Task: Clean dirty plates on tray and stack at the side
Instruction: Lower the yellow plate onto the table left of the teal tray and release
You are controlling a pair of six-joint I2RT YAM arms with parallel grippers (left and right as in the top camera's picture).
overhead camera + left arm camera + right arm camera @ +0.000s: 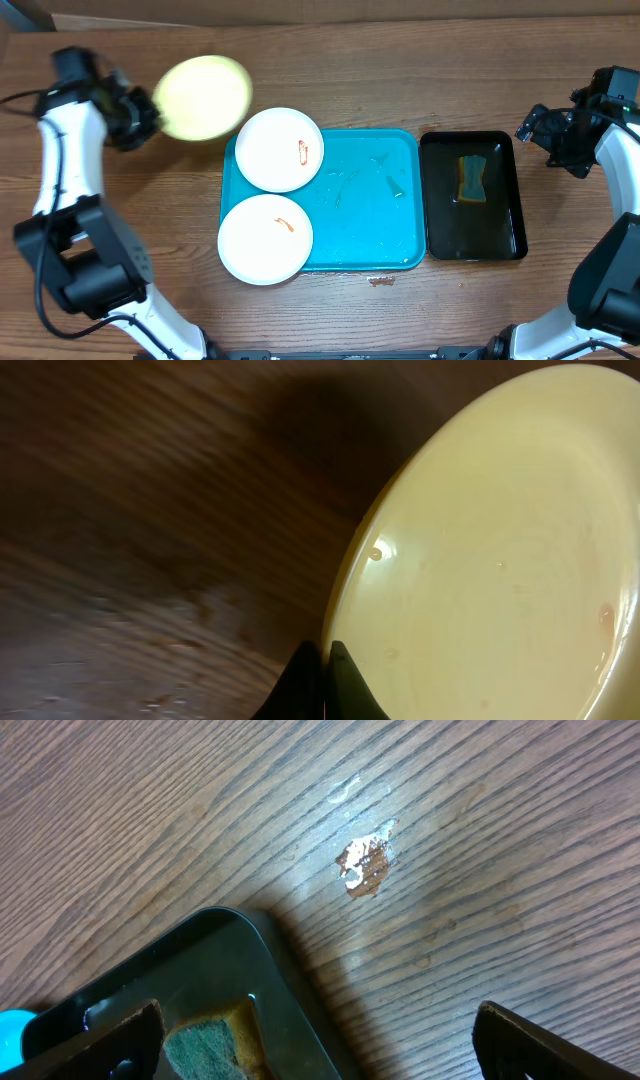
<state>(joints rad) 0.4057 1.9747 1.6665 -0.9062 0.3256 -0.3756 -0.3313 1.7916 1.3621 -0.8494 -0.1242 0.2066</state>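
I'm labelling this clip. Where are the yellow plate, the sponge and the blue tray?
yellow plate [203,97]: overhead view, its centre.
sponge [472,178]: overhead view, its middle.
blue tray [370,215]: overhead view, bare floor.

Left arm [62,150]: we see a white rounded shell between black joint housings.
Cable [40,285]: we see a thin black line beside that arm.
Right arm [612,150]: we see white shell and a black wrist.
Right gripper's fingers [100,1040]: dark, flat, angular.

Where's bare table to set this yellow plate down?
Bare wood left of the blue tray, toward the left arm, and the wide strip behind both trays. Crowded: two white plates fill the tray's left half; the black tray stands close on its right.
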